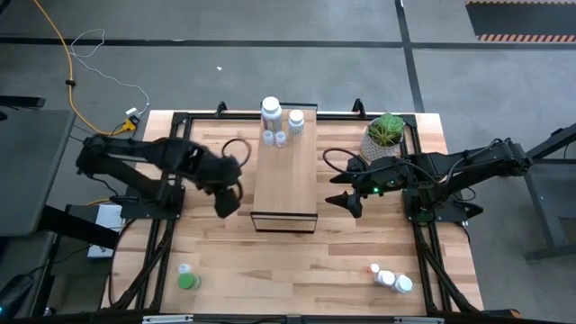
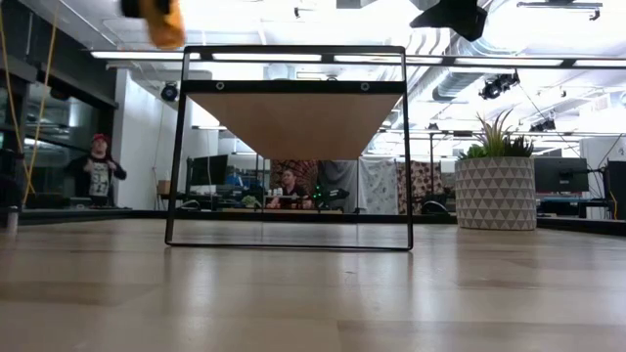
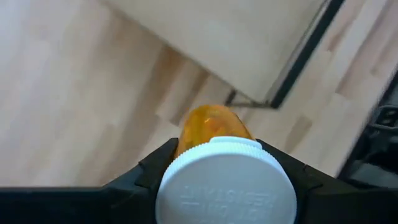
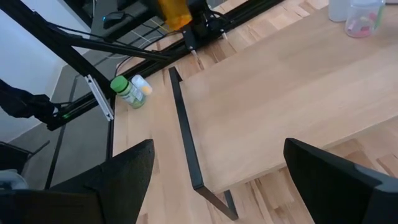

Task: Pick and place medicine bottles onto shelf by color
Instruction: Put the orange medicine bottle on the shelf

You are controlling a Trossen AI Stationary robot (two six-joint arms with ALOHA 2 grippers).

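Note:
My left gripper hovers above the table just left of the shelf's near end, shut on an orange medicine bottle with a white cap. In the low view the bottle shows high above the tabletop. The shelf, a pale plank on a thin black frame, stands mid-table with several white and clear bottles at its far end. My right gripper is open and empty, just right of the shelf's near end. A green bottle lies near the table's near-left corner, and white bottles lie near-right. My left gripper pinches the orange bottle between its two fingers at the white cap. The fingers come from above, pointing down. The bottle is lifted clear of the table, cap toward the wrist and orange body hanging below the fingers.
A potted green plant stands at the table's far right, beside the shelf. The black table frame runs along both sides. Bare tabletop lies between the shelf's near end and the near edge. People show in the room beyond.

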